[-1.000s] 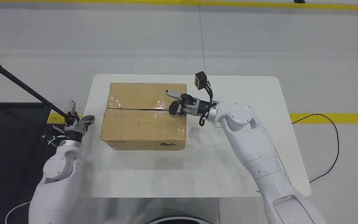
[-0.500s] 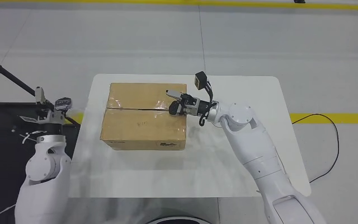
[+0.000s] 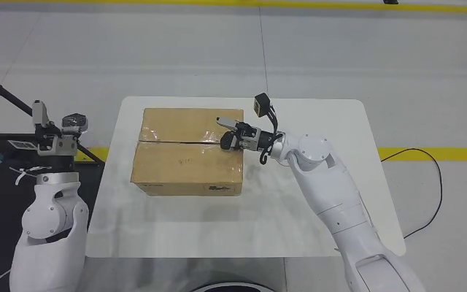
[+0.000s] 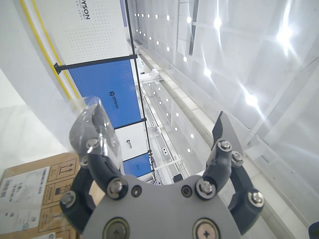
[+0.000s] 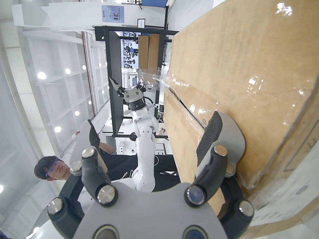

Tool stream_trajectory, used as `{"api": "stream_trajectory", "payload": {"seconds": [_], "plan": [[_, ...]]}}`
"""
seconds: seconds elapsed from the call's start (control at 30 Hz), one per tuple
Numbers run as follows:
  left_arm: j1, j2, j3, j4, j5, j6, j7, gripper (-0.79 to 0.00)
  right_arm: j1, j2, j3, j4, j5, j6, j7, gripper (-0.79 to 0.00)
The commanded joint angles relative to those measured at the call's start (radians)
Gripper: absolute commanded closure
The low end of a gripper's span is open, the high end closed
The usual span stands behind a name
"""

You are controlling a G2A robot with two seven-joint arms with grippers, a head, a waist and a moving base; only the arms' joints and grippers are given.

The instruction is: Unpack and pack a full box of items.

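Fingers (image 5: 209, 135) of right gripper (image 3: 228, 133) spread, one pad at the taped seam (image 3: 175, 141); box (image 3: 186, 168) closed on table (image 3: 314, 124); left gripper (image 4: 157, 118) splayed, raised beside the table, film scrap (image 4: 94, 123) on one finger; step looks like unsealing; next: peel tape, lift flaps.

A white counter (image 3: 321, 120) with rounded corners stands on a grey floor (image 3: 182, 51) marked with yellow lines (image 3: 452, 154). A black cable (image 3: 441, 191) curls on the floor beside it. Blue wall panels (image 4: 104, 88), ceiling lights (image 4: 217, 22) and a black metal rack (image 5: 107, 50) show beyond.
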Motion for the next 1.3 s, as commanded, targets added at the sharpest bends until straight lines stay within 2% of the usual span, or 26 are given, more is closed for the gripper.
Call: {"api": "stream_trajectory", "payload": {"seconds": [0.0,0.53,1.03,1.27], "plan": [[-0.002,-0.001,0.001,-0.017,0.003,0.01,-0.003,-0.785,0.0,0.0,0.0,0.0,0.0,0.0,0.0,-0.785],[-0.032,-0.01,0.048,-0.135,0.029,0.067,-0.007,-0.785,-0.071,0.026,0.047,-0.139,-0.042,0.02,-0.05,-0.785],[-0.043,-0.014,0.073,-0.193,0.073,0.105,-0.031,-0.785,-0.085,0.034,0.046,-0.127,-0.031,0.031,-0.051,-0.785],[-0.031,-0.016,0.111,-0.235,0.12,0.112,-0.065,-0.785,-0.089,0.037,0.046,-0.118,-0.021,0.022,-0.047,-0.785]]}}
